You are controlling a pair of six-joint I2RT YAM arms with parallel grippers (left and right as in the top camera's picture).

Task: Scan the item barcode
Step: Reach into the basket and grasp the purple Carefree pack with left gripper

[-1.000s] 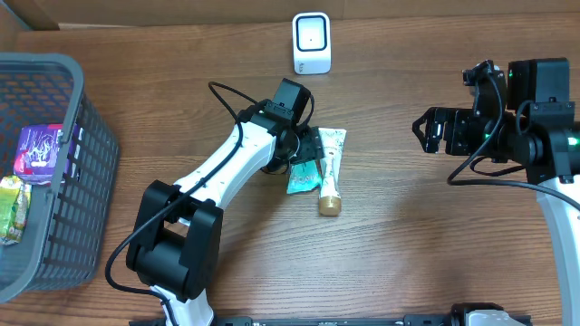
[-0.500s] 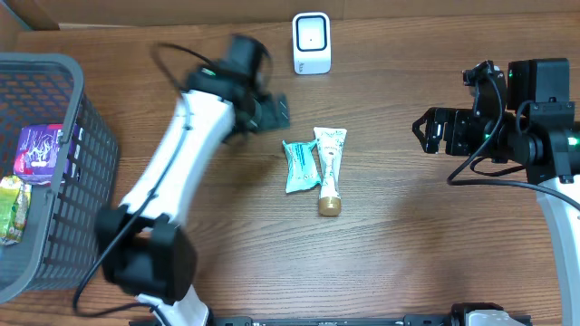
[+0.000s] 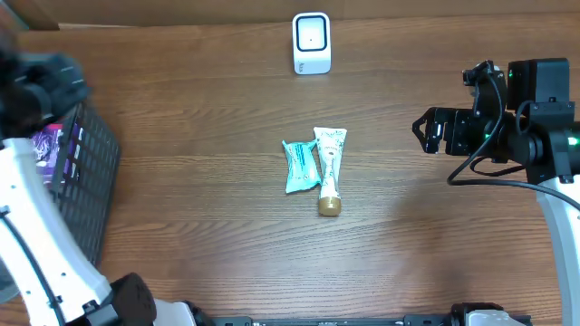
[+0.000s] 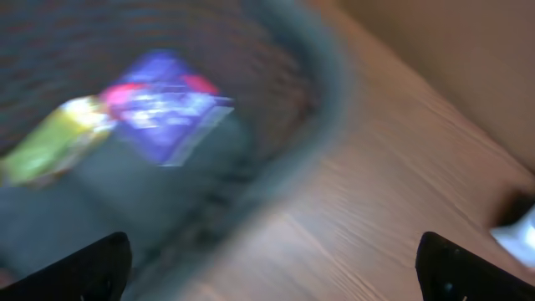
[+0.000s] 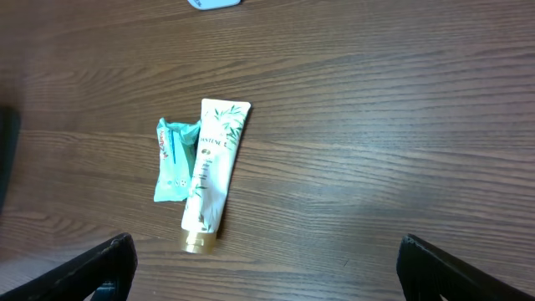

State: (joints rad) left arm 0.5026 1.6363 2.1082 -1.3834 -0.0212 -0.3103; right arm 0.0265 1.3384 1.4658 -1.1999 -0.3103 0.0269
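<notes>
The cream tube (image 3: 330, 170) lies flat near the middle of the table (image 3: 199, 226), gold cap towards the robot; a teal packet (image 3: 299, 166) touches its left side; neither is held. The white scanner (image 3: 311, 43) stands at the far edge, well apart from both. The right jaws are spread wide and empty, hanging above the table to the right of the tube; the left jaws are likewise spread with nothing between them, over the grey basket (image 3: 95, 186) at the left. The left wrist view is smeared, but a purple packet (image 4: 163, 104) and what looks like a yellow-green one (image 4: 46, 150) lie inside.
</notes>
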